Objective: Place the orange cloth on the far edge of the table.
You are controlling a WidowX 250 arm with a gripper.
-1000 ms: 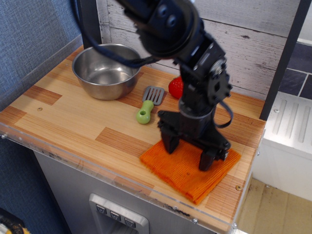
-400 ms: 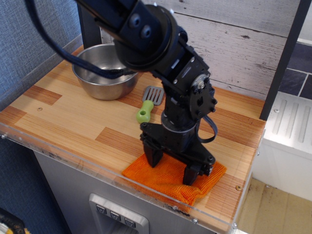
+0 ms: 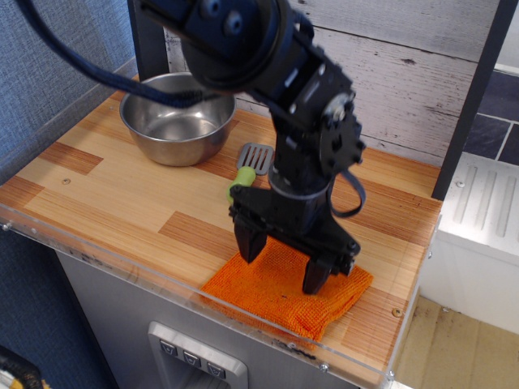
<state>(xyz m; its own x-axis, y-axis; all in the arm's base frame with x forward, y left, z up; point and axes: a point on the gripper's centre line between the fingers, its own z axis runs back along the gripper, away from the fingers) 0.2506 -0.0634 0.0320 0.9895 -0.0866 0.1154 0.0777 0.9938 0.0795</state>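
at the near edge of the table, the orange cloth lies flat beneath the gripper, whose spread fingers straddle it, gripping nothing, apparently poised to grasp.

Whitewashed plank wall, blue textured panel
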